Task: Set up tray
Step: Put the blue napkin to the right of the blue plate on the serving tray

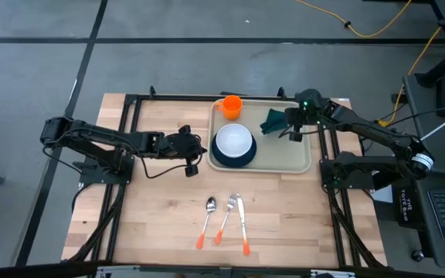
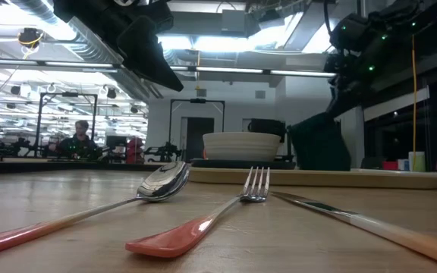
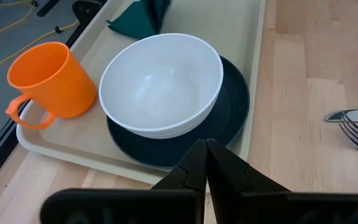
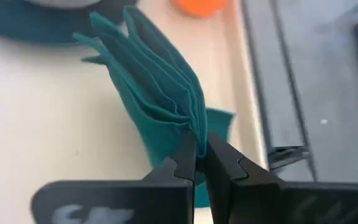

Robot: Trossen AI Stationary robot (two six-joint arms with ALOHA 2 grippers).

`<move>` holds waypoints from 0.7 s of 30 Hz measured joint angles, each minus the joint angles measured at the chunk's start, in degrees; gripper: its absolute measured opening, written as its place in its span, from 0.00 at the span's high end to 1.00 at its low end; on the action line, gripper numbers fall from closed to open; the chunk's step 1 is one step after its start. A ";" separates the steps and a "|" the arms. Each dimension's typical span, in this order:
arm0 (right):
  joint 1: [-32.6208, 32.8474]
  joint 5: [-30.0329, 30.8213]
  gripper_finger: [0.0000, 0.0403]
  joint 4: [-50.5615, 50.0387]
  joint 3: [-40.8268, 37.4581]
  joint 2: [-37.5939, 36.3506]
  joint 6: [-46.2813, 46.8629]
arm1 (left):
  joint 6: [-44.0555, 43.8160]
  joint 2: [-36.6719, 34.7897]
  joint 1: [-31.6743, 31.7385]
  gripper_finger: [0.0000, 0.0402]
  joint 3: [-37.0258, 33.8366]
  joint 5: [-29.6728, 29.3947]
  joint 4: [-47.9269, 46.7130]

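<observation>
Nearest the front edge of the wooden surface lie three pieces of cutlery with orange handles, side by side and fanned slightly: a spoon, a fork and a knife, their metal ends pointing toward the tray. Farther back, the beige tray sits on the rear half of the surface, right of centre, its long side running parallel to the back edge. On its left part rests a dark teal round plate carrying a white bowl, and behind these, in the tray's back left corner, stands an orange cup with its handle turned outward over the rim. The left hand hovers just outside the tray's left rim, beside the plate, its two dark fingers pressed together with nothing between them; the left wrist view shows their tips meeting in front of the plate's edge. On the tray's right part, the right hand pinches a dark green folded napkin at one end, its fingers closed on the cloth; in the right wrist view the folds fan out away from the grip above the tray's floor. In the low view, beyond the surface, a person sits far off in the room behind.
</observation>
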 joint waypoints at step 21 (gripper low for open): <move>3.72 -3.61 0.96 -3.90 -0.46 4.22 10.55 | 1.74 -0.02 0.00 0.99 0.00 0.00 0.00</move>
